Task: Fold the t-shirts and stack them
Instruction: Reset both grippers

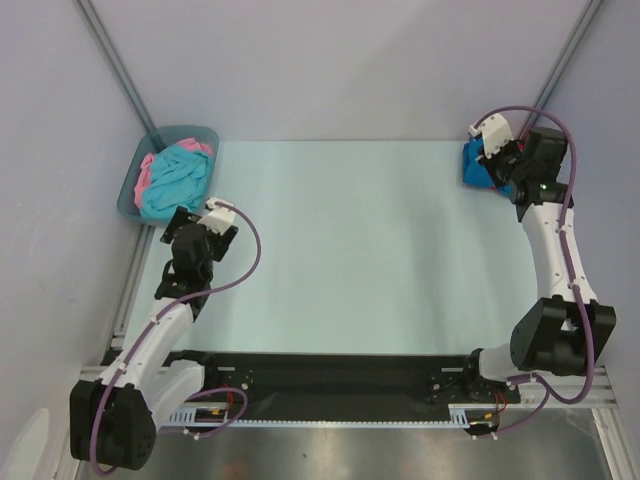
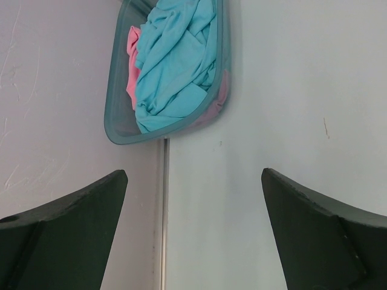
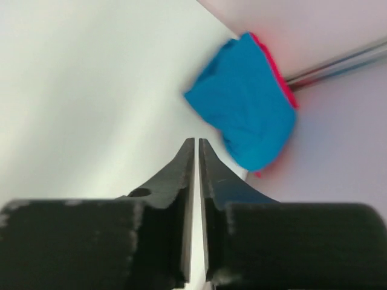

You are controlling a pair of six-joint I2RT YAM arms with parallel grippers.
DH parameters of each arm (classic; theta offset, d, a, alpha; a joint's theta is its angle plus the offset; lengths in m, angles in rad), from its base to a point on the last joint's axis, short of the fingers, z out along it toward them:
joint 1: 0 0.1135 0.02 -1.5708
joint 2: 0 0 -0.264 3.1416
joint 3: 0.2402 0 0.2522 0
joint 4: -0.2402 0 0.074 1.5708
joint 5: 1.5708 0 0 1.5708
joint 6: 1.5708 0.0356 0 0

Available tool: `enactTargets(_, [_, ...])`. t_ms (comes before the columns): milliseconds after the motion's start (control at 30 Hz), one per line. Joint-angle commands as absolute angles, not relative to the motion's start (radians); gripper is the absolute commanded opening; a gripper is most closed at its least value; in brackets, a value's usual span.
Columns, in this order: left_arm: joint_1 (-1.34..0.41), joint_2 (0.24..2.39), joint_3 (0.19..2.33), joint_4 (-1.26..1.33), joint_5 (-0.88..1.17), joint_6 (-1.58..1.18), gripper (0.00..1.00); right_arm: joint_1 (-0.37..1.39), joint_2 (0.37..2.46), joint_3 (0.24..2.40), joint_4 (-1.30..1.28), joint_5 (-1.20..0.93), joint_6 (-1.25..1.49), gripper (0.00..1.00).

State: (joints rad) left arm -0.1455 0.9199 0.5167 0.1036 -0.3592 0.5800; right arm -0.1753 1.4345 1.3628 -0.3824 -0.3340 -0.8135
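Right wrist view: we find the right gripper (image 3: pixel 197 142) with jaws pressed almost together, pinching nothing, just beside the folded blue shirt (image 3: pixel 245 115), which lies on the red shirt (image 3: pixel 284 90) at the far right corner of the table (image 1: pixel 350 250) — two shirts stacked. Next, we judge, the left gripper (image 2: pixel 193 175), jaws spread wide, must reach into the bin (image 2: pixel 118 136) for the turquoise shirt (image 2: pixel 172 66) — the pink shirt (image 2: pixel 132 66) lies beside it.

table (image 1: pixel 350 260) ctr: open | bin (image 1: pixel 190 131) blocks far-L; shirt stack (image 1: pixel 475 167) far-R corner
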Motion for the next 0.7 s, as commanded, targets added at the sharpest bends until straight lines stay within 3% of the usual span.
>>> enactTargets(0, [-0.135,0.896,0.545,0.101,-0.327,0.548,1.00,-0.105,1.456,1.313,-0.246,-0.295,-0.537,0.07])
enactTargets(33, [-0.135,0.891,0.548,0.097,-0.322,0.546,1.00,-0.092,1.495,1.328,-0.242,-0.272,-0.516,0.00])
enactTargets(200, [-0.133,0.864,0.548,0.078,-0.282,0.531,1.00,-0.066,1.600,1.437,-0.406,-0.432,-0.375,0.00])
enactTargets(333, [-0.130,0.838,0.538,0.032,-0.111,0.497,1.00,-0.066,1.595,1.422,-0.472,-0.596,-0.282,0.00])
enactTargets(467, [-0.130,0.819,0.532,-0.029,-0.008,0.434,1.00,-0.061,1.592,1.486,-0.674,-0.598,-0.299,0.00])
enactTargets(533, [-0.130,0.819,0.535,-0.064,0.043,0.405,1.00,-0.060,1.550,1.489,-0.724,-0.479,-0.264,0.04])
enactTargets(567, [-0.130,0.818,0.532,-0.067,0.040,0.394,1.00,-0.066,1.525,1.480,-0.759,-0.456,-0.261,0.11])
enactTargets(667, [-0.130,0.801,0.515,-0.071,0.023,0.396,1.00,-0.067,1.395,1.390,-0.764,-0.385,-0.253,0.20])
